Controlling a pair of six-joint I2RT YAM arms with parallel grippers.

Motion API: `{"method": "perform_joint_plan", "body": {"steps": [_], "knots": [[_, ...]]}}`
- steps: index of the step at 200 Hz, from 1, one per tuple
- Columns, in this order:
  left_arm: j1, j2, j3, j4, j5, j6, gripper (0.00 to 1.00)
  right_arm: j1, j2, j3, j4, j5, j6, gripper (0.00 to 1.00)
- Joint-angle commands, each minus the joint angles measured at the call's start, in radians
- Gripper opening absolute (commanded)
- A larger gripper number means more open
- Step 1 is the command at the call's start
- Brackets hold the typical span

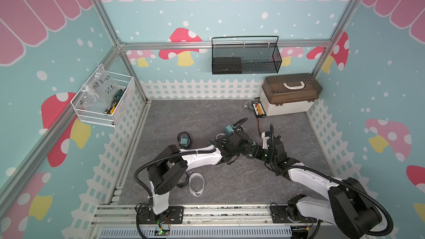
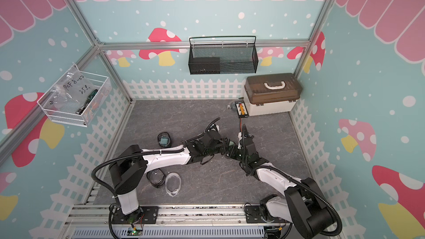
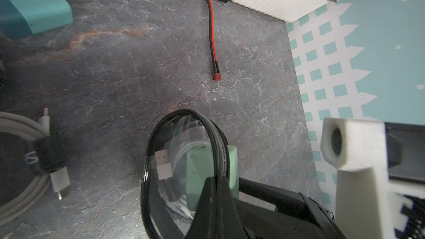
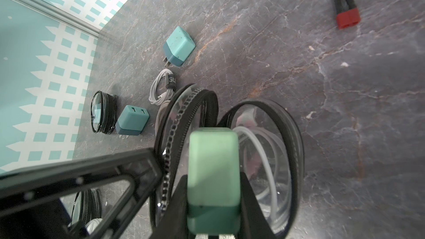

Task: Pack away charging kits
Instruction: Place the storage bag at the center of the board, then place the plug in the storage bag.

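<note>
The left gripper (image 3: 215, 181), at the lower centre of its wrist view, is pinched fully closed on the zip edge of an open black-rimmed pouch (image 3: 181, 134), which stands on edge. The right gripper (image 4: 212, 180), at the lower centre of its own wrist view, is closed partway on a pale green charger (image 4: 212, 157), one jaw on each side; the charger sits in the pouch's open mouth, between the zip rim and the clear window; a white cable (image 4: 266, 150) lies looped inside behind that window.

Upper left of centre in the right wrist view, a teal charger (image 4: 180, 45) lies on the grey table (image 1: 207, 116) with a coiled white cable (image 4: 161, 87) just beside it; lower and further left, a darker teal charger (image 4: 132, 120) lies just beside a second black-rimmed pouch (image 4: 102, 114), standing on edge with something teal inside.

In both top views a clear pouch (image 1: 197, 183) (image 2: 173, 183) lies flat at the lower centre, near the left arm; at the upper right a black board (image 1: 258, 109) with orange connectors lies against a beige box (image 1: 289, 102) with a brown lid; its red-and-black wire (image 3: 211, 35) runs down the upper middle of the left wrist view.
</note>
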Motion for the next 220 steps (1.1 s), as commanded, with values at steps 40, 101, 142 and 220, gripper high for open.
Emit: {"method": "perform_joint_plan", "body": {"steps": [40,101,142,220], "knots": [[0.009,0.008,-0.032,0.081,0.015,-0.041,0.0,-0.003,0.018,-0.006,0.055,-0.022,0.034,0.26],[0.015,0.008,-0.045,0.095,0.03,-0.052,0.0,-0.003,0.08,-0.003,0.093,-0.011,0.047,0.34],[0.019,0.026,-0.021,0.067,0.021,-0.056,0.0,-0.005,0.122,0.028,0.093,-0.048,0.035,0.43],[0.018,0.013,-0.038,0.057,-0.009,-0.064,0.0,-0.016,0.062,0.068,-0.062,0.015,-0.056,0.4]]}}
